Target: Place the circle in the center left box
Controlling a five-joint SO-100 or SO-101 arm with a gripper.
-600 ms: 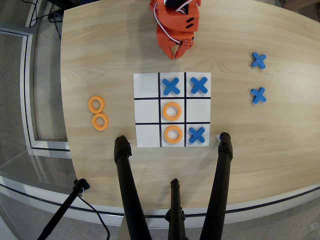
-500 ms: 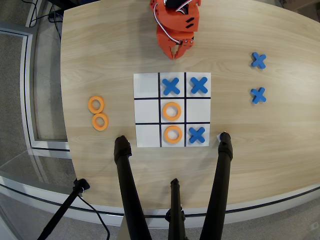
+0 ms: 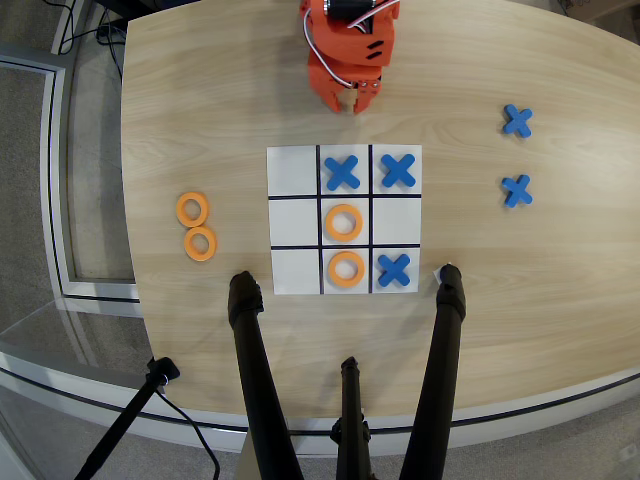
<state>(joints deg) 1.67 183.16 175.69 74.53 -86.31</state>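
Two loose orange rings lie on the wooden table left of the grid, one (image 3: 192, 209) above the other (image 3: 200, 243). Two more rings sit in the grid's centre cell (image 3: 344, 222) and bottom middle cell (image 3: 346, 269). The white 3x3 grid (image 3: 295, 170) holds blue crosses at top middle (image 3: 342, 172), top right (image 3: 398, 170) and bottom right (image 3: 394, 269). The blank middle-row cell (image 3: 396, 222) between two crosses is on the right in this view. My orange gripper (image 3: 352, 104) is folded at the table's far edge above the grid, jaws together and empty.
Two spare blue crosses (image 3: 517, 121) (image 3: 516, 189) lie on the table right of the grid. Black tripod legs (image 3: 250, 350) (image 3: 445, 330) (image 3: 348, 400) rise over the near edge below the grid. The table's curved left edge (image 3: 128, 200) drops to the floor.
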